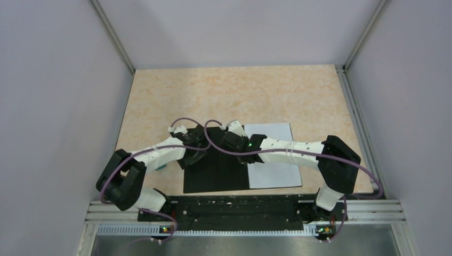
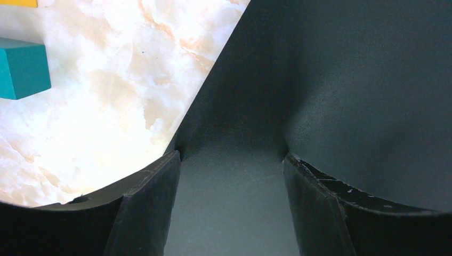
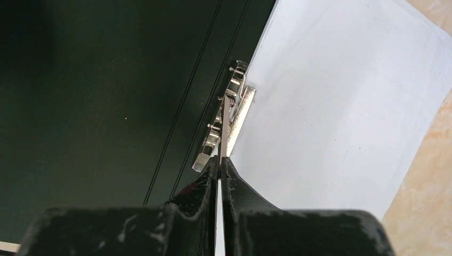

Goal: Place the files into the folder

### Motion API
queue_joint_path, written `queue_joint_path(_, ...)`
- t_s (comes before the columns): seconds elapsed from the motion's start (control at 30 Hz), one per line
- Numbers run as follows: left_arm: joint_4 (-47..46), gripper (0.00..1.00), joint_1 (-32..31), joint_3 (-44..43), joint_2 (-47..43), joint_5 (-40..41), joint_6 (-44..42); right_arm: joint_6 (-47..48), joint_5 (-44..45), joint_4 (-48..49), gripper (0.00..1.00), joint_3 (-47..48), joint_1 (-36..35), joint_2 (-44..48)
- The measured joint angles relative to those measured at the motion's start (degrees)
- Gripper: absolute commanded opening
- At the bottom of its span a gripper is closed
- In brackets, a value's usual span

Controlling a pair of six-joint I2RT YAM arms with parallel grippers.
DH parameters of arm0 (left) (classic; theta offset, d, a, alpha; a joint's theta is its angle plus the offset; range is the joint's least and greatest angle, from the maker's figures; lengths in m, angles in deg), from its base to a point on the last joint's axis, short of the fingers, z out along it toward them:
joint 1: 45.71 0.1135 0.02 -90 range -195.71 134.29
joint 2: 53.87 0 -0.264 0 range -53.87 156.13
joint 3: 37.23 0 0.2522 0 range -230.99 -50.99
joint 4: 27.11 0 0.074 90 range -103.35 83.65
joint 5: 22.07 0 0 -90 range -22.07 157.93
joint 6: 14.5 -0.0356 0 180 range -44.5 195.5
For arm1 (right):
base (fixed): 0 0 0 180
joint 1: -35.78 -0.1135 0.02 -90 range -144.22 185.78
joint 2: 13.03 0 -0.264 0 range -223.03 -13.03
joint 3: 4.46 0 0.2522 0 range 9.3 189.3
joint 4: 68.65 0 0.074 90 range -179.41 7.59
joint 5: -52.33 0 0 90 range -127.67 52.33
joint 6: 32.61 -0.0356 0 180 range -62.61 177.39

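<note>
The folder [image 1: 216, 172] lies open on the table with its black inner faces up. White files [image 1: 272, 154] cover its right half. My left gripper [image 1: 195, 154] is open, its fingers spread low over the left black cover [image 2: 320, 80] near that cover's left edge, with nothing between them. My right gripper [image 3: 220, 160] is shut on the thin upright lever of the metal spine clip [image 3: 234, 114], at the inner edge of the files [image 3: 341, 106]. Its place over the spine [image 1: 230, 140] shows from above.
A teal block [image 2: 21, 66] and the edge of a yellow block [image 2: 18, 2] lie on the marbled table left of the folder. The teal block [image 1: 161, 167] peeks out beside my left arm. Grey walls enclose the table on three sides.
</note>
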Motion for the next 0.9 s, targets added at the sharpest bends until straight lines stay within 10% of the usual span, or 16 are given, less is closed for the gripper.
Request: queue_joint_path(0.9,0.66,0.76,0.11,-0.87,1.11,0.66,2.21,0.46,-0.98,-1.75,0.06,0.24,-0.04,2.27)
